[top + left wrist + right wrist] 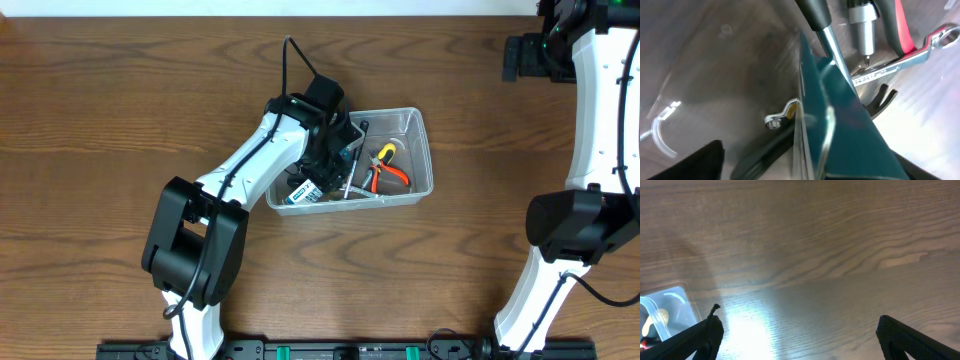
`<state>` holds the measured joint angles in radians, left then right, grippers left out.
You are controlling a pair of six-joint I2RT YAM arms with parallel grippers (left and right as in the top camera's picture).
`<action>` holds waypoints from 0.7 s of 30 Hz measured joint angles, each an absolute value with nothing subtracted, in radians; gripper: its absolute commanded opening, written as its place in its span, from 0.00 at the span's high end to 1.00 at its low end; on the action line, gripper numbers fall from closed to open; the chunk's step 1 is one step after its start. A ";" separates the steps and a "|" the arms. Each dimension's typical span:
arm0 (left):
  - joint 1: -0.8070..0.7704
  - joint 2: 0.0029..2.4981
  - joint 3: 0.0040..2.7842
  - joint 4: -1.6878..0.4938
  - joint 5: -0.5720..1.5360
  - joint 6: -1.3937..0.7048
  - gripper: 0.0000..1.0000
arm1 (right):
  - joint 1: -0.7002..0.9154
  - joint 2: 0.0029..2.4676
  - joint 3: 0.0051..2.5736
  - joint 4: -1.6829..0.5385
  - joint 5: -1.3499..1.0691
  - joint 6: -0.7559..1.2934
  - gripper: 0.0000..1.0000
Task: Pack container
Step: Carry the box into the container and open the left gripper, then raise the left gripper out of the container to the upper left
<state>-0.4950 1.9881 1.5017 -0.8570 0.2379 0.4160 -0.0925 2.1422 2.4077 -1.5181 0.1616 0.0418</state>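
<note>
The clear plastic container sits mid-table. It holds orange-handled pliers, a silver wrench and a small blue-and-white box. My left gripper reaches down into the container's left half, above the box. In the left wrist view the teal box stands on edge between my left jaws. There is a gap to the left finger, so the jaws look open. A wrench, a screwdriver tip and a red plier handle lie beyond. My right gripper is open and empty over bare table.
A second small wrench end lies on the container floor beside the box. The right arm stands along the table's right edge, its gripper at the far right. A container corner shows in the right wrist view.
</note>
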 measured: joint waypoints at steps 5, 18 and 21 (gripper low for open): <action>-0.494 1.980 1.515 -0.857 0.145 0.408 0.04 | -0.093 2.142 2.408 -1.518 0.162 0.042 0.01; -0.377 1.827 1.607 -0.848 -0.012 0.392 0.03 | -0.093 2.142 2.408 -1.518 0.162 0.042 0.01; -0.360 1.828 1.606 -0.857 -0.027 0.392 0.03 | -0.093 2.142 2.408 -1.518 0.162 0.042 0.01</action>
